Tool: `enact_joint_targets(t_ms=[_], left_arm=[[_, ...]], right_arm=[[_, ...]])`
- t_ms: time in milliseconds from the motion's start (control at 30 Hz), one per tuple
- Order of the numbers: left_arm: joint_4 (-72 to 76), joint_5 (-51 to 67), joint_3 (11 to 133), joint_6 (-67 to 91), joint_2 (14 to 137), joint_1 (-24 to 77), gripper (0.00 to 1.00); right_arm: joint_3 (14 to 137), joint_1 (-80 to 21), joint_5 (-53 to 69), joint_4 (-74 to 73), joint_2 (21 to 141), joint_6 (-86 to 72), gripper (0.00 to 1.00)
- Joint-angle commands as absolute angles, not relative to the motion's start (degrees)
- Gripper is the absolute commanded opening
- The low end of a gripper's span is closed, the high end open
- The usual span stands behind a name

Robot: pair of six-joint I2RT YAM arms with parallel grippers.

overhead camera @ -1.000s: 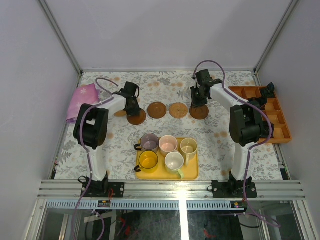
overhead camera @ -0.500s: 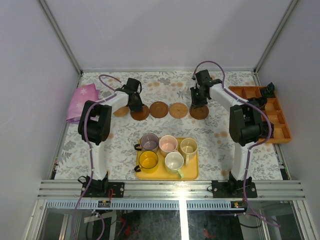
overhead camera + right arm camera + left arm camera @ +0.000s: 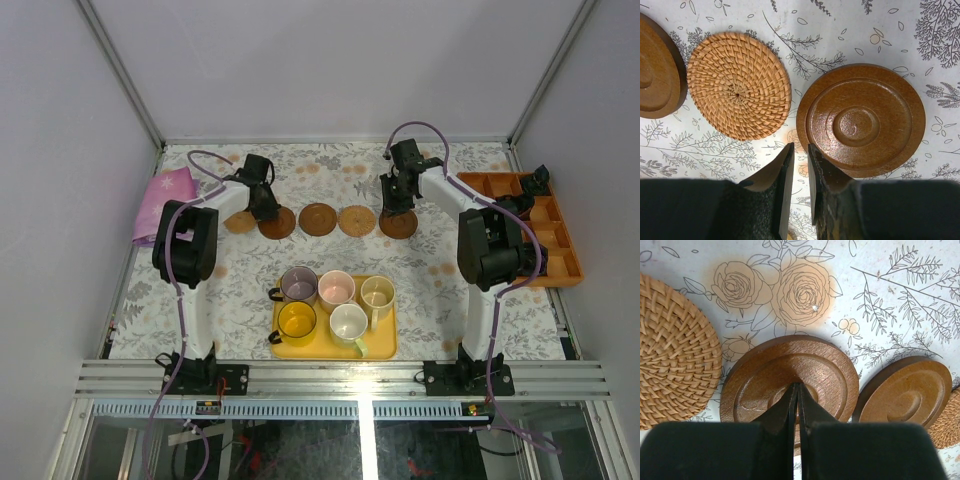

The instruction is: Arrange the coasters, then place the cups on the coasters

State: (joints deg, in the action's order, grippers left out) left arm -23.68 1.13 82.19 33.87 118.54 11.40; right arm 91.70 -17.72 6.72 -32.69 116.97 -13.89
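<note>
Three brown wooden coasters lie in a row with two woven ones across the far table. The left wooden coaster [image 3: 279, 224] [image 3: 790, 380] lies under my left gripper [image 3: 262, 207] [image 3: 797, 386], which is shut with its tips over the disc's centre and nothing between them. A second wooden coaster [image 3: 910, 390] [image 3: 318, 219] lies just to its right. My right gripper [image 3: 395, 203] [image 3: 800, 147] is open by a narrow gap and empty, at the near-left rim of the right wooden coaster [image 3: 862, 120] [image 3: 399, 226]. The cups, among them a yellow cup [image 3: 297, 321] and a pink cup [image 3: 336, 289], stand on the tray.
Woven coasters [image 3: 675, 350] [image 3: 737, 85] lie between and beside the wooden ones. A yellow tray [image 3: 385, 346] holds the cups at the near middle. A pink cloth [image 3: 165, 200] lies at the far left. An orange compartment box [image 3: 545, 235] stands at the right edge.
My left gripper has moved away from the bases, and the left wooden coaster under it has slid back into line with the others. The right arm has not moved.
</note>
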Motion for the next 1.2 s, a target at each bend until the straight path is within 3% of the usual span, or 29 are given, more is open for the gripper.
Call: enact_joint_targets(t_ms=[0,733,1167], left_arm=[[-25.7,-1.7,80.2,33.1,121.1,10.4,0.00],[-25.9,-0.3,84.1,32.8,123.7,9.9,0.00],[-25.2,0.3,79.5,32.3,120.8,10.0,0.00]], right_arm=[[93.7,-18.3,6.9,-33.1,117.2,-13.3,0.24],[92.9,-18.2,5.1,-32.5,118.3,-13.8,0.24],[90.8,-18.3,-0.1,-29.7,117.7,-15.7,0.23]])
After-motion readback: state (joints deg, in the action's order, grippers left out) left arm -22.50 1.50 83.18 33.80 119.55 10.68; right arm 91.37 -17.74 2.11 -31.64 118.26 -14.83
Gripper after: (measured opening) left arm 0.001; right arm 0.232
